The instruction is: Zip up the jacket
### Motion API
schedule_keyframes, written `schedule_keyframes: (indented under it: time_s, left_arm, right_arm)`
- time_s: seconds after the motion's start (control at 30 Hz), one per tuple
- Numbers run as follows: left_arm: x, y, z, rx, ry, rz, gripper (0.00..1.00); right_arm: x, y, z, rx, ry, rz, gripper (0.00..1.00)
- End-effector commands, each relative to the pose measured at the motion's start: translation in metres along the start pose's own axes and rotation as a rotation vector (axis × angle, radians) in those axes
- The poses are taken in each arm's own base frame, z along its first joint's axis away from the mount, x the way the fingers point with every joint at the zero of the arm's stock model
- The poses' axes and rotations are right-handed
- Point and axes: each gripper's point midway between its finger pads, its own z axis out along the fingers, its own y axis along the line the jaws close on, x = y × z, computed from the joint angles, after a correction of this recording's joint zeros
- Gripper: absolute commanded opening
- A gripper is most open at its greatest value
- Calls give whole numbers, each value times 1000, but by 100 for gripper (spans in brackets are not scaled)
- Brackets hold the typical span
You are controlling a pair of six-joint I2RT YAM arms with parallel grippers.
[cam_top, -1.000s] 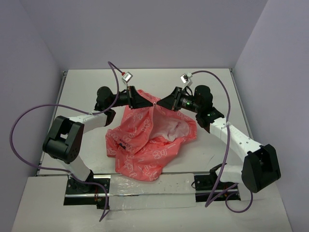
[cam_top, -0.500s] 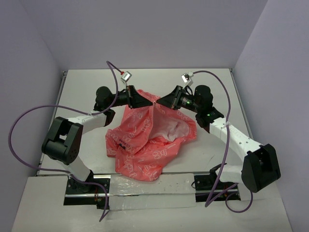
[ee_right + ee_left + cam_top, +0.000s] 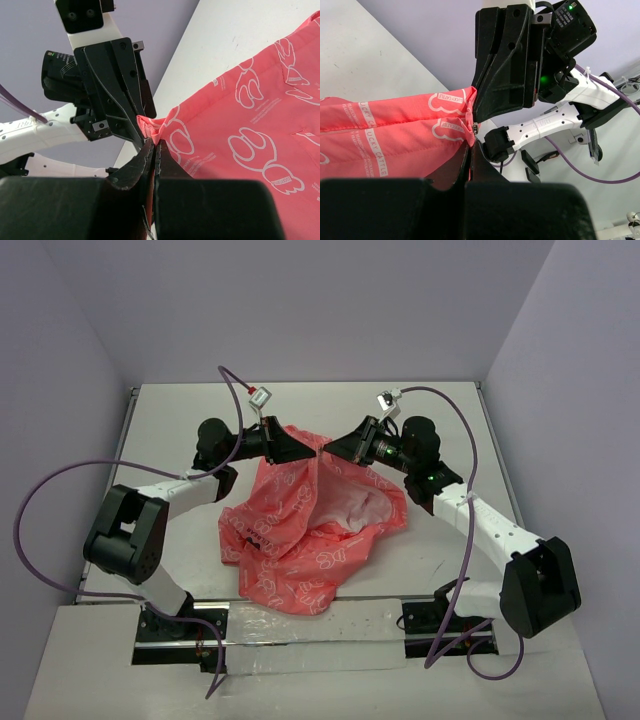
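A robotics lab test cell: bare lilac walls (image 3: 300,310) enclose a white bench (image 3: 160,420) with a left arm (image 3: 180,486) and right arm (image 3: 490,525) bolted on.

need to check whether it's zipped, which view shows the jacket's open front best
Top external: the jacket hangs bunched, its white lining bare between the parted front edges. The wrist views show only pink edge fabric pinched in the left claw and right claw, no opening.
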Motion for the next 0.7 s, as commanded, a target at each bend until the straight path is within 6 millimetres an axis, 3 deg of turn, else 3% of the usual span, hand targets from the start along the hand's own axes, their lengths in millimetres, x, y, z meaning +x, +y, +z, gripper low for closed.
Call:
schedule_keyframes:
  time_s: [0.0, 0.3, 0.4, 0.47, 0.57, 0.67]
  left_arm:
    - [16, -20, -5, 62, 90, 53, 0]
    - [21, -10, -5, 22, 121, 27, 0]
    - [18, -5, -3, -12, 165, 21, 14]
    - [17, -3, -3, -51, 186, 8, 29]
    - [3, -2, -5, -153, 177, 102, 46]
    - [-18, -19, -10, -231, 129, 175, 52]
  right_arm:
    - [-65, 37, -6, -63, -229, -105, 0]
    - [-78, 46, -11, -61, -250, -130, 0]
    - [-79, 49, -12, -51, -241, -141, 0]
    - [-80, 50, -15, -40, -245, -148, 0]
    - [-83, 51, -24, 6, -279, -176, 0]
    - [-86, 47, -30, 54, -303, -190, 0]
